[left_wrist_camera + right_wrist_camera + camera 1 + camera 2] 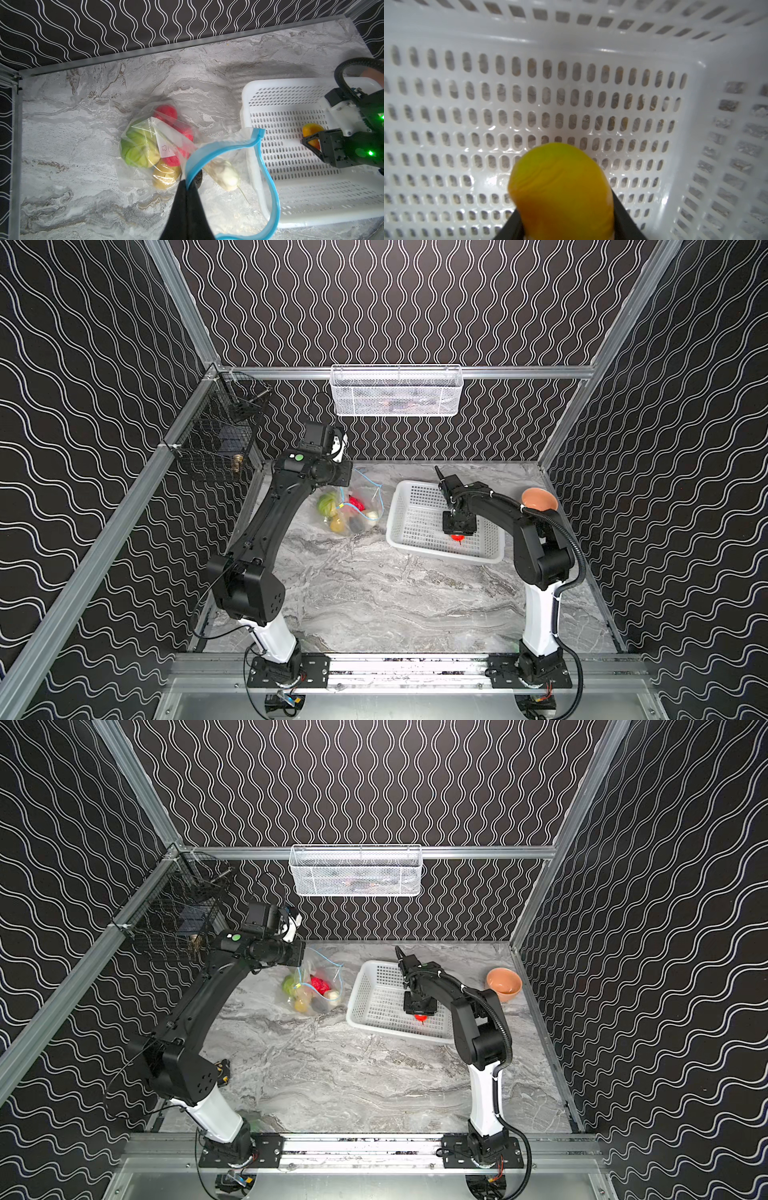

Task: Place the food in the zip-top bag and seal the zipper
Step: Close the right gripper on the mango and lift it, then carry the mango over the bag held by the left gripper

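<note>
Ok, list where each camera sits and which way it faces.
Top views: high on the robot's side, looking down and forward over the table, bag and basket; left arm and right arm show.
Left wrist: above the bag, looking down; left hand shut on the zipper, right arm in view.
Right wrist: inside the basket, facing its floor; right hand closed around the mango.
Shared: left wrist and top views show bag and basket.

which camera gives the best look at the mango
The right wrist view: the mango fills the lower frame, close up, between the fingers of the right gripper. The left wrist view shows it partly hidden behind that gripper in the white basket. In both top views only a reddish sliver peeks out underneath.
</note>
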